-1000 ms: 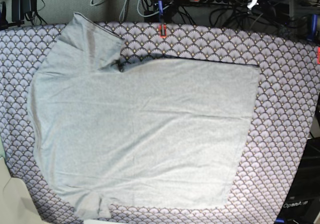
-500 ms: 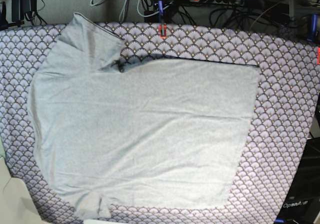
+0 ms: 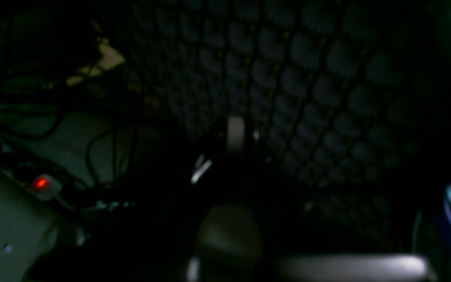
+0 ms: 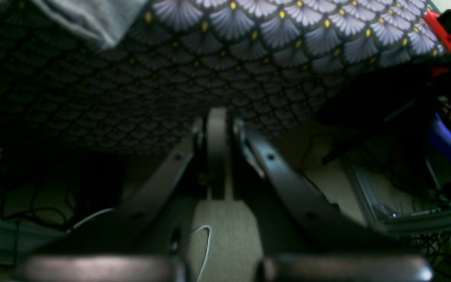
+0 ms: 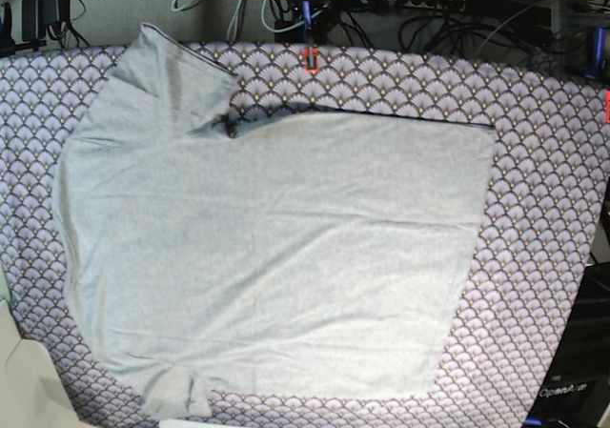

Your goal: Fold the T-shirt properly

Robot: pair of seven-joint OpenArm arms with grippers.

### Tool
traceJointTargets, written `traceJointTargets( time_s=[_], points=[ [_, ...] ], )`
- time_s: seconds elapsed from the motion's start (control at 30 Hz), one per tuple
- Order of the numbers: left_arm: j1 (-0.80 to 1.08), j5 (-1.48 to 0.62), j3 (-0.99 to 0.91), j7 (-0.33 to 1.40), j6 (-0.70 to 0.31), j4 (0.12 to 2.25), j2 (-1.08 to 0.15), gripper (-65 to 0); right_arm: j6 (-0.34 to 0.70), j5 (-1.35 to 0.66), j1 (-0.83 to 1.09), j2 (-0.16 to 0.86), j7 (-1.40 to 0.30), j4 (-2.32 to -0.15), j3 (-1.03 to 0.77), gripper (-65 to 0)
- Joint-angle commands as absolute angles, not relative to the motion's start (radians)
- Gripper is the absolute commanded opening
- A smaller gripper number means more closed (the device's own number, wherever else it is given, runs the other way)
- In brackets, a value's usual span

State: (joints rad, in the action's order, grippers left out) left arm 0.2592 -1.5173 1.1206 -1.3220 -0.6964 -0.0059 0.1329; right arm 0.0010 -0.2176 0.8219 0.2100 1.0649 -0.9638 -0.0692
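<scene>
The T-shirt (image 5: pixel 272 252) lies spread flat on the patterned table (image 5: pixel 543 209), unmoved over the last second; only something white at the far edge has slid left. No fold begun. The right gripper (image 4: pixel 217 129) is pressed together above table height; the left gripper is closed too.

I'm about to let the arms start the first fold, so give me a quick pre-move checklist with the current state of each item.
1. T-shirt lies spread flat on the patterned cloth: ok, with only light wrinkles.
2. Sleeves laid out: not ok. The upper sleeve is skewed, the lower one bunched at the table edge.
3. Shirt fully on the table: not ok; the upper sleeve hangs over the far edge.
4. Right gripper closed and empty: ok, fingers together with nothing between them, above table height.
5. Left gripper state: ok, closed and empty.
6. Arms clear of the shirt: ok, both show only in part at the far edge of the base view.
</scene>
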Motion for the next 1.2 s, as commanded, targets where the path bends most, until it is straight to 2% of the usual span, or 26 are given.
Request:
traceJointTargets(
  time_s=[0.0, 0.17, 0.8, 1.17],
  points=[
    [0.289, -1.484, 1.141, -1.313, -0.698, 0.0, 0.157, -65.0, 0.002, -0.226, 0.832, 0.219, 1.093, -0.967, -0.073, -62.5],
    [0.312, -1.484, 1.198, -1.29, -0.698, 0.0, 0.157, -65.0, 0.002, -0.226, 0.831, 0.219, 1.093, -0.967, -0.073, -62.5],
    [0.294, -1.484, 1.219, -0.814, -0.698, 0.0, -0.05, -65.0, 0.002, -0.226, 0.831, 0.213, 1.044, -0.963, -0.073, -62.5],
    [0.231, -1.484, 1.213, -0.621, -0.698, 0.0, -0.119, -65.0, 0.002, -0.226, 0.831, 0.213, 1.044, -0.961, -0.07, -62.5]
  ],
)
